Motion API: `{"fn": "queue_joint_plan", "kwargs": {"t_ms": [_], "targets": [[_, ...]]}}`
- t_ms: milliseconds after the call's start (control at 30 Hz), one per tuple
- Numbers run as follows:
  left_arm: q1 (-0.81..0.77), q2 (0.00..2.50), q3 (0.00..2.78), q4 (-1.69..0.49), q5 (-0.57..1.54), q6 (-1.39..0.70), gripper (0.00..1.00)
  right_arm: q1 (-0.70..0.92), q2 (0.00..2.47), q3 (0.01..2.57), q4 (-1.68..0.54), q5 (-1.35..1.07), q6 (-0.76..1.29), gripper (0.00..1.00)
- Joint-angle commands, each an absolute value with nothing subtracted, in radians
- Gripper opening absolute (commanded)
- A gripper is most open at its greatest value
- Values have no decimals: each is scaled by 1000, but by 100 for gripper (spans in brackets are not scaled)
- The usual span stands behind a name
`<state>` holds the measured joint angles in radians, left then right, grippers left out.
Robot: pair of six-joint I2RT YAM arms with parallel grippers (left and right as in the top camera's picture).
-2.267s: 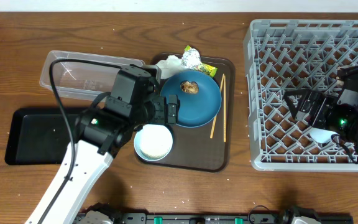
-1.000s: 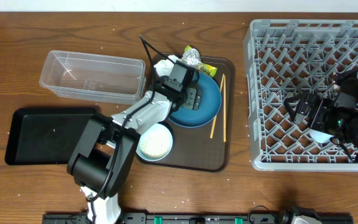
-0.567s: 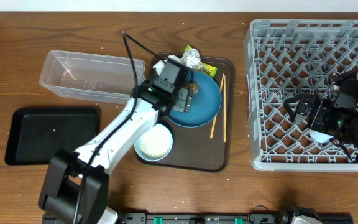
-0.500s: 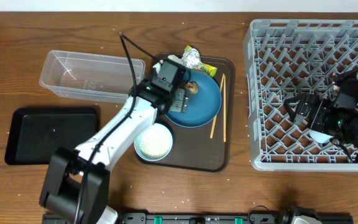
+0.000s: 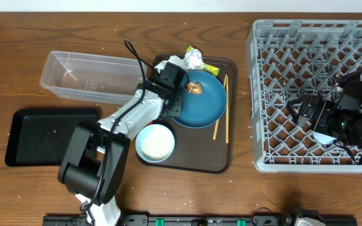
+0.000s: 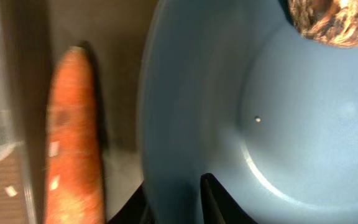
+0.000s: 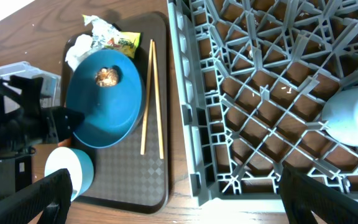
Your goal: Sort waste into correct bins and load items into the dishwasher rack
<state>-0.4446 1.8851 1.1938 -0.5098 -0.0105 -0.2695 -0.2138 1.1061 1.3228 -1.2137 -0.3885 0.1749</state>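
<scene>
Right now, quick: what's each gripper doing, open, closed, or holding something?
Left gripper: straddling the rim of the blue plate; cannot tell whether it is clamped.
Right gripper: open, holding nothing, over the dishwasher rack.

The dark blue plate (image 5: 201,103) sits upright with a brown food lump (image 5: 194,88) near its far rim, and an orange carrot (image 6: 73,137) lies just beside its edge. A crumpled tissue (image 5: 172,62) and a green-and-silver wrapper (image 5: 197,61) lie behind it. Chopsticks (image 5: 222,107) lie alongside it, and a white bowl (image 5: 138,142) holding rice grains (image 5: 156,144) sits in front. The clear tub (image 5: 49,69), black tray (image 5: 43,135) and grey rack (image 5: 259,94) flank them.
</scene>
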Motion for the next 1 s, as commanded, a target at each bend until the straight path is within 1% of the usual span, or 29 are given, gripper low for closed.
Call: {"fn": "queue_joint_plan", "kwargs": {"t_ms": [0,33,100,300,567,767,900,967], "targets": [[-442,1929,1193,-492,-7,-271,22,-202,1111,1327,-1217,-389,175,99],[-441,1941,1193,-484,-8,-271,22,-202,1111,1327,-1217,-389,175,99],[-442,1948,1193,-482,-7,-271,6,-202,1111,1327,-1221,-389,175,99],[-440,1874,1200,-508,-8,-271,6,-202,1111,1327,-1224,-389,175,99],[-424,1589,1206,-615,-41,-272,6,-202,1111,1327,-1228,-389,174,99],[-353,1350,1207,-813,-163,-271,6,-202,1111,1327,-1231,-389,167,99],[-301,1194,1207,-994,-358,-276,6,-202,1111,1327,-1230,-393,168,99],[-279,1129,1207,-1080,-467,-319,6,-202,1111,1327,-1230,-393,168,99]]}}
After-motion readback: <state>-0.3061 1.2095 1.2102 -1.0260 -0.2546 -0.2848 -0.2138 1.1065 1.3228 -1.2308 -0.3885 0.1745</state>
